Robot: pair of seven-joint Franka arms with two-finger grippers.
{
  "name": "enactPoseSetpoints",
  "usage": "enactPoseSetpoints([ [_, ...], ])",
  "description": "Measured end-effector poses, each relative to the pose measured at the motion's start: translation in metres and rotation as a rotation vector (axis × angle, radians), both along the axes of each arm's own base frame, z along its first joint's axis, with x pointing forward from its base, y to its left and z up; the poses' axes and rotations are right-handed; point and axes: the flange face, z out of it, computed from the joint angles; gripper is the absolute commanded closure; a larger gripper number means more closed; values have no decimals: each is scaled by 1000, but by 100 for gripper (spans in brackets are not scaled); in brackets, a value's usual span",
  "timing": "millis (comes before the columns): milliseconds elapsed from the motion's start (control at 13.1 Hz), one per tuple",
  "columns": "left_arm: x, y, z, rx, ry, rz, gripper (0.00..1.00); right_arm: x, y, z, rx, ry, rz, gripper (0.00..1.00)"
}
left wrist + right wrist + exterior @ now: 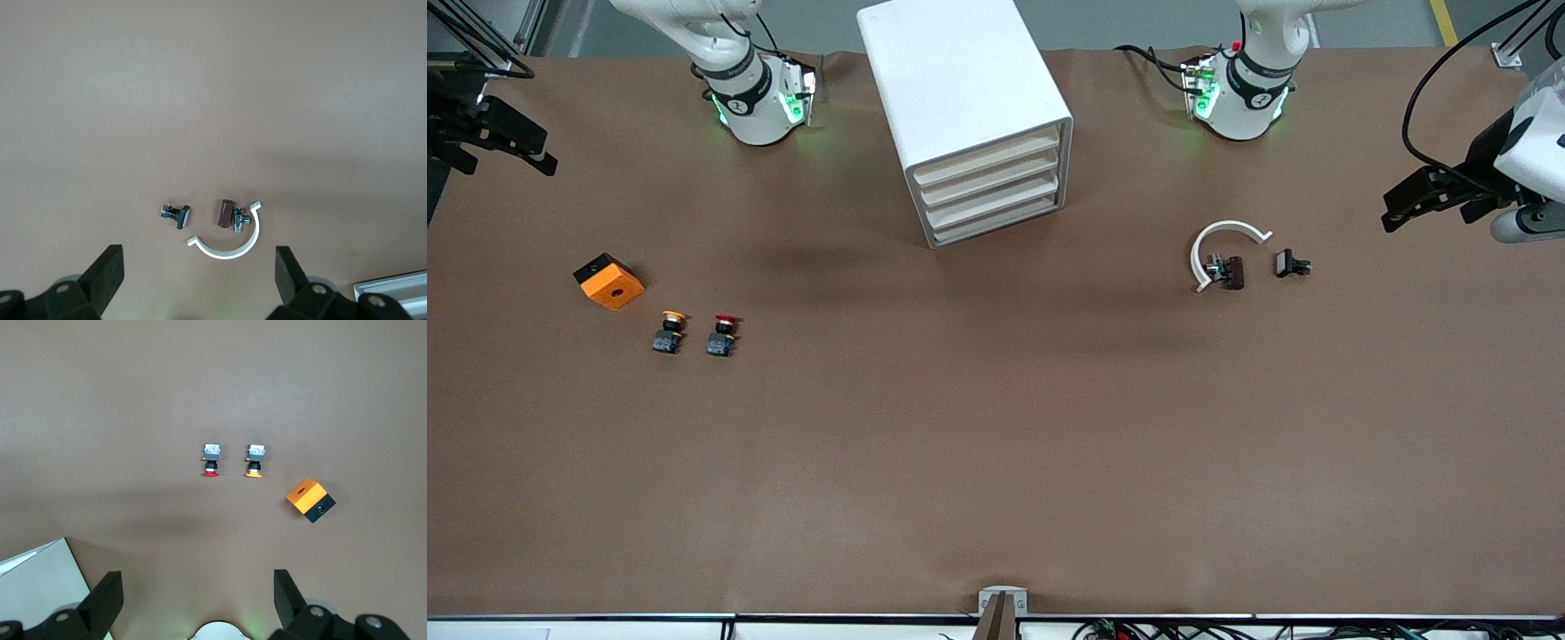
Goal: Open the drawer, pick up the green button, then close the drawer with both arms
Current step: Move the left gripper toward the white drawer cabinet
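Observation:
The white cabinet [960, 80] stands between the two arm bases, and all of its cream-edged drawer fronts [991, 187] are pushed in. The green button is not in view. My left gripper [1398, 204] hangs open and empty over the left arm's end of the table; in the left wrist view its fingers [107, 275] stand wide apart. My right gripper [538, 147] hangs open and empty over the right arm's end, with its fingers [288, 595] spread. A corner of the cabinet [40, 587] shows in the right wrist view.
A red-capped button [722, 334], an orange-capped button [669, 331] and an orange-and-black box [609, 281] lie toward the right arm's end. A white C-shaped clip [1218, 244], a brown part [1232, 272] and a small black part [1289, 264] lie toward the left arm's end.

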Motion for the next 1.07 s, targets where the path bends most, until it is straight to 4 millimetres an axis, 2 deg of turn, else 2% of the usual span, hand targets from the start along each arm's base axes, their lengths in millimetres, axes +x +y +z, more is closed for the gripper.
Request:
enactPoseSetpoints([
  [305, 2, 0, -1, -1, 1, -2, 0, 0, 0, 0, 0, 0, 0, 0],
  [458, 11, -4, -1, -7, -2, -10, 0, 0, 0, 0, 0, 0, 0, 0],
  [611, 22, -10, -14, -13, 19, -23, 0, 0, 0, 0, 0, 0, 0, 0],
  [840, 34, -43, -44, -19, 74, -54, 0, 0, 0, 0, 0, 0, 0, 0],
  [1069, 38, -98, -77, -6, 132, 9, 0, 0, 0, 0, 0, 0, 0, 0],
])
